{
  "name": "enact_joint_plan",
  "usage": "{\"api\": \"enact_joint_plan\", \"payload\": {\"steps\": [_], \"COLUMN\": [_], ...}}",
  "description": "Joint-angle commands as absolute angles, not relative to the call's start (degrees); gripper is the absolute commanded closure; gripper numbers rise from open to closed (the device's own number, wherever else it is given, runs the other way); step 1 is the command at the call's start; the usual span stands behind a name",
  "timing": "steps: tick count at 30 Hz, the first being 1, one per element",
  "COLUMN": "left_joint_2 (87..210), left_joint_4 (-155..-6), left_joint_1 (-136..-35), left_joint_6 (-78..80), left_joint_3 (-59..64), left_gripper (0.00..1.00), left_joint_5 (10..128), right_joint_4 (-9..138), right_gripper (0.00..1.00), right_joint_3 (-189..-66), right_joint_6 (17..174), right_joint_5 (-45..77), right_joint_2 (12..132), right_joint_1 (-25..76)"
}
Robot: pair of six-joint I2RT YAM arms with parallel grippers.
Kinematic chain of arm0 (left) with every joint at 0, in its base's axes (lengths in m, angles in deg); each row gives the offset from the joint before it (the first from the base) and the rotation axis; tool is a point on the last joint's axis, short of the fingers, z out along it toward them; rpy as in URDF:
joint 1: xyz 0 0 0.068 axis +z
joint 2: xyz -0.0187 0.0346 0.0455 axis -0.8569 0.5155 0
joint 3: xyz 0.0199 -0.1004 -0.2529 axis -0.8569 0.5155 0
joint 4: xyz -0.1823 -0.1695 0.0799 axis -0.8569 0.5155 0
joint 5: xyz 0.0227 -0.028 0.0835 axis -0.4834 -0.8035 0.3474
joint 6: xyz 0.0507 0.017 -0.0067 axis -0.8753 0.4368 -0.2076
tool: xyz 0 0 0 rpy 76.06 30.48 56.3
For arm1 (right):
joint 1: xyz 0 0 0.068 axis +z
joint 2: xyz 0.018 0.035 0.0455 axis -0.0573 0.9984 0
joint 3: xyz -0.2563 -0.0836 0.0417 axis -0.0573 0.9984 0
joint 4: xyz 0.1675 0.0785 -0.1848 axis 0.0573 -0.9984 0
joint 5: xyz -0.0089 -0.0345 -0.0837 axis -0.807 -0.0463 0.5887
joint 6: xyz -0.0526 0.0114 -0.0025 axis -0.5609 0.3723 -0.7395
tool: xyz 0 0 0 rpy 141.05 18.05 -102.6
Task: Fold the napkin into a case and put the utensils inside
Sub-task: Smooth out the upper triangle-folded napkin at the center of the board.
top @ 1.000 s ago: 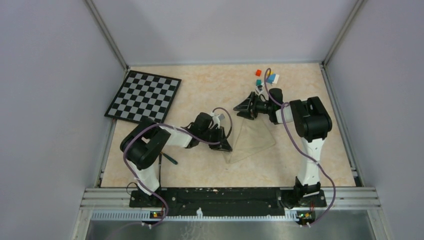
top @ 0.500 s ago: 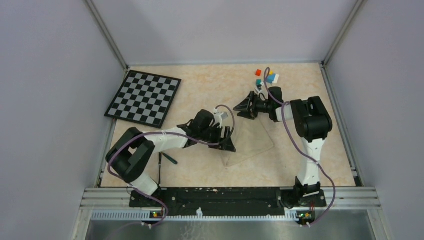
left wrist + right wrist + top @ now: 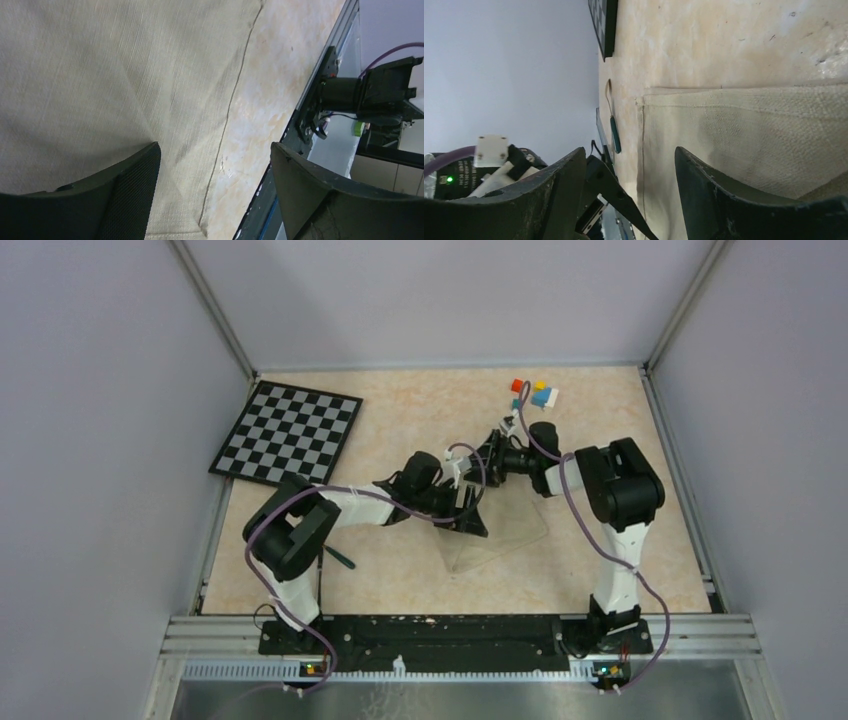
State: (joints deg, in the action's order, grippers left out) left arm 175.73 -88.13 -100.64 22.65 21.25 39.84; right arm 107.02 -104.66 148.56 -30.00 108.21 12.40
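Observation:
The beige napkin (image 3: 510, 528) lies flat on the table between the two arms, with a fold line across it; it also fills much of the left wrist view (image 3: 100, 75) and the lower right of the right wrist view (image 3: 749, 135). My left gripper (image 3: 472, 515) hovers over its left edge, open (image 3: 215, 150), nothing between the fingers. From the far side my right gripper (image 3: 490, 455) faces it, open (image 3: 629, 152) and empty above the napkin's far corner. The utensils lie near the left arm's base: a teal-handled one (image 3: 340, 558) (image 3: 614, 134) and a thin stick (image 3: 608, 95).
A black-and-white checkerboard (image 3: 288, 432) lies at the back left. Small coloured cubes (image 3: 530, 392) sit at the back, just beyond the right gripper. A metal rail (image 3: 450, 625) runs along the near edge, and walls close in the sides.
My left gripper has opened wide and slid right, further along the napkin's left edge. My right gripper has shifted a little toward the near edge.

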Motion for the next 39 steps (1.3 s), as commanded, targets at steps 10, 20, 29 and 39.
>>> {"api": "enact_joint_plan", "payload": {"steps": [10, 20, 29, 39], "left_joint_2": [170.73, 168.54, 160.57, 161.35], "left_joint_4": [-106.41, -102.5, -86.58, -68.96], "left_joint_1": [-104.87, -105.76, -103.58, -91.39], "left_joint_6": [23.01, 21.54, 22.27, 23.59], "left_joint_3": [41.1, 44.32, 32.74, 21.41], "left_gripper": [0.14, 0.14, 0.13, 0.2], "left_joint_5": [36.51, 41.46, 47.91, 56.23], "right_joint_4": [105.73, 101.29, 70.77, 58.66], "right_gripper": [0.35, 0.35, 0.34, 0.48], "right_joint_3": [-113.15, -120.81, -118.6, -99.83], "right_joint_6": [144.1, 142.29, 124.91, 116.61], "right_joint_5": [-31.06, -35.88, -26.79, -17.54], "right_joint_2": [116.23, 119.99, 99.4, 80.74], "right_joint_1": [9.27, 6.6, 6.73, 6.65]}}
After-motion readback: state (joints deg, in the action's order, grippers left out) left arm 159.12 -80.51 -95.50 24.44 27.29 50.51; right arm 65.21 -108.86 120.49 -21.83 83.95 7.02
